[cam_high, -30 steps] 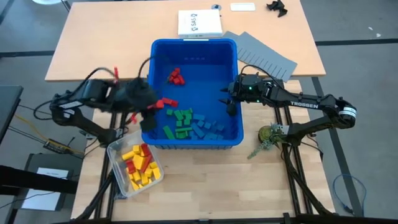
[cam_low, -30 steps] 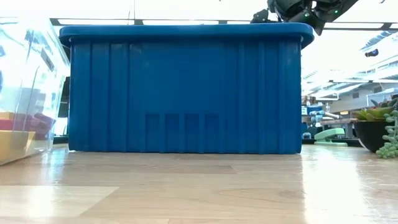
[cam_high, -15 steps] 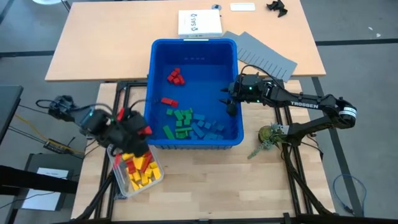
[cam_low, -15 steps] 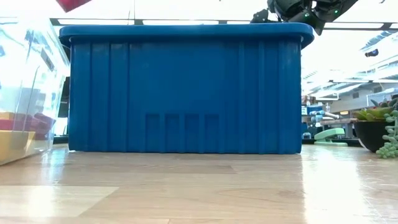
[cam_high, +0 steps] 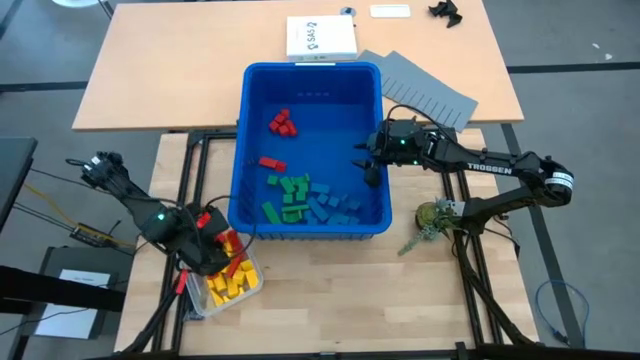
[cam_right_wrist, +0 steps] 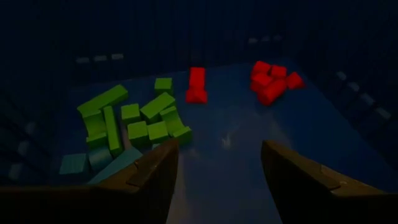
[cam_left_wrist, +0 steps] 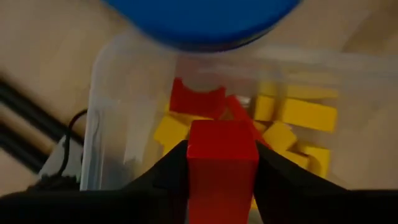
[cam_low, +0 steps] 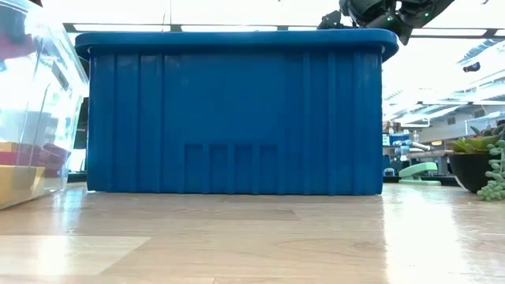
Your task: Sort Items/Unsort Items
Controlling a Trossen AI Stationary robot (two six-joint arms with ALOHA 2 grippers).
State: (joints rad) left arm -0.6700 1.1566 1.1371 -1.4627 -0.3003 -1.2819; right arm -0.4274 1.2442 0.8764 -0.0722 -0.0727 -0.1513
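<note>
The left pincer (cam_left_wrist: 222, 180) is clamped on a red block (cam_left_wrist: 222, 163), one dark finger on each side face, and hangs over the clear tub (cam_high: 190, 238) that stands on the surface just off the blue bin's (cam_high: 312, 72) near corner. Directly beneath the block lie the tub's yellow blocks (cam_left_wrist: 308, 115) and red blocks (cam_left_wrist: 198, 99), heaped unevenly.

The main hazard, as I judge it, is the release. The pile under the pincer is lumpy, so a block let go from any height could bounce or roll off a sloping neighbour and over the tub's low wall onto the surface. The tub looks light, and it sits askew; a finger catching its rim on the way down or out could shove or tip it and spill what is already sorted. A block that clings to one finger on opening could also be flung sideways.

Further out, the right pincer (cam_right_wrist: 217, 174) hangs spread and empty inside the bin, by the wall farthest from the left pincer. Ahead of it on the bin floor lie green blocks (cam_right_wrist: 134, 118), a few blue blocks (cam_right_wrist: 78, 163), two red pieces end to end and a red cluster (cam_right_wrist: 272, 79). The green ones are packed tight, so a grab there risks pinching two at once or scattering the neighbours.
</note>
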